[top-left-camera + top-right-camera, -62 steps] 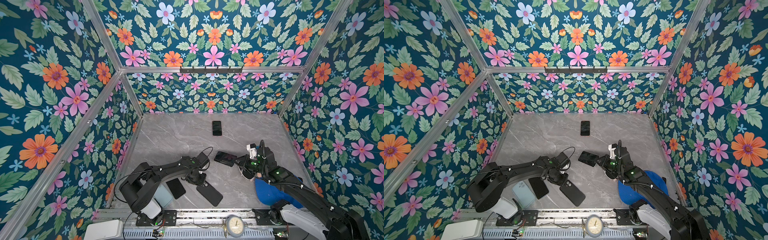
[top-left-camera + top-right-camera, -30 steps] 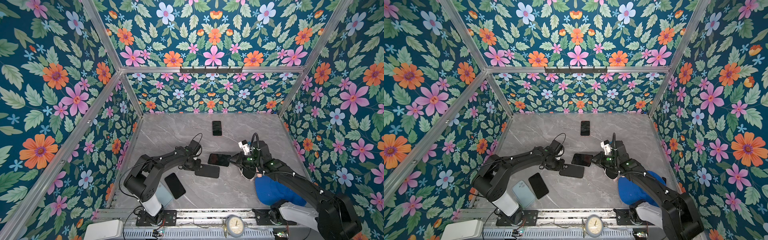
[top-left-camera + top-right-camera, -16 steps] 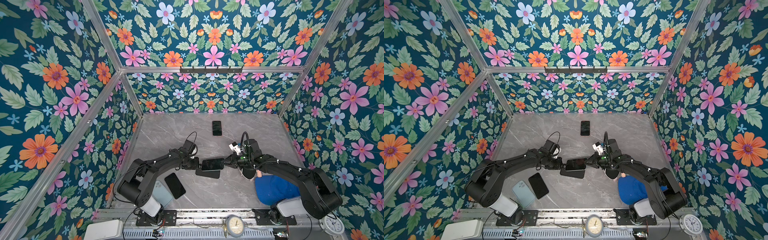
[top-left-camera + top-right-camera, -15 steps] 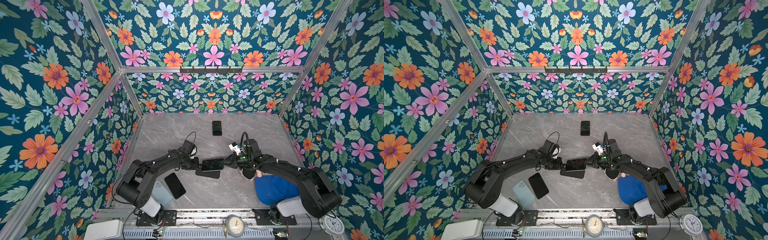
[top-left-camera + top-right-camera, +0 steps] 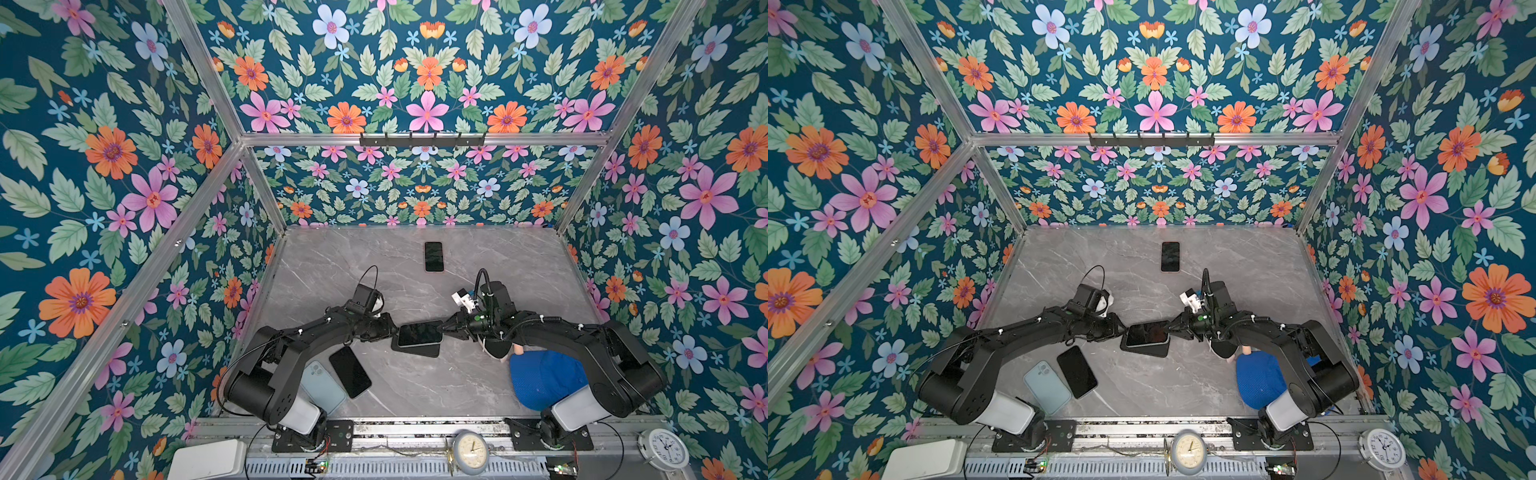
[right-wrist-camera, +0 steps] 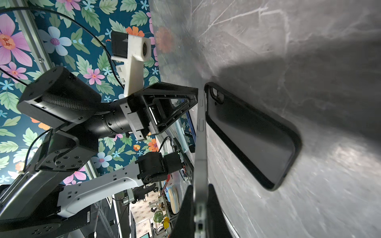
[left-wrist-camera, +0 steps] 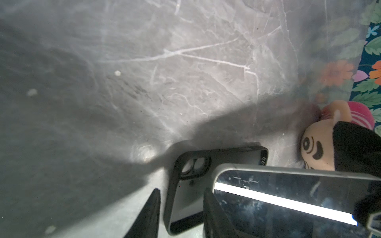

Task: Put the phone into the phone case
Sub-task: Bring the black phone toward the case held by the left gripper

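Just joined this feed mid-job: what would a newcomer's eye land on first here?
At the centre, the right gripper pinches a phone just over the black phone case, with the left gripper open at the case's opposite end. All around, loud floral walls crowd the view.

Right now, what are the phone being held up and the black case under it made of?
The phone: shiny glass front, it mirrors a bright light strip; the grey edge with buttons looks like brushed metal. The phone case: matte black, probably rubbery plastic, since it shows only a soft sheen.
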`<state>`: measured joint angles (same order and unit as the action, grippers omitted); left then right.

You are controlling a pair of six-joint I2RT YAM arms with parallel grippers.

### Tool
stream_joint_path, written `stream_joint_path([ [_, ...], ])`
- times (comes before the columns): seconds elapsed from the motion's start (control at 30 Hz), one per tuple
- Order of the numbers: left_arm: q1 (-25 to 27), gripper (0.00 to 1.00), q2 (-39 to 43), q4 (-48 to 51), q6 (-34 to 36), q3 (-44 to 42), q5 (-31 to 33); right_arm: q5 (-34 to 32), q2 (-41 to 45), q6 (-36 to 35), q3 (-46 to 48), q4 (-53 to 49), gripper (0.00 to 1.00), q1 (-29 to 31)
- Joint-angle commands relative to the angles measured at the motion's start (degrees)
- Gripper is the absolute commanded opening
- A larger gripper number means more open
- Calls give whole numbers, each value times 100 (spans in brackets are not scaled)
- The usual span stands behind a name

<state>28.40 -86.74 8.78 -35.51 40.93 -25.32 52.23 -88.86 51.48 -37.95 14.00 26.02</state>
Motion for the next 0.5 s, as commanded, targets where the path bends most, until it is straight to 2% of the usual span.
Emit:
stream_joint_path([
  [0.0, -44, 40, 15, -245, -87, -56, -192, 80, -73, 107, -28, 384, 0, 33],
  [0.47, -184, 43, 107, -601, -291, -311, -429, -18, -385, 143, -52, 581, 0, 137],
])
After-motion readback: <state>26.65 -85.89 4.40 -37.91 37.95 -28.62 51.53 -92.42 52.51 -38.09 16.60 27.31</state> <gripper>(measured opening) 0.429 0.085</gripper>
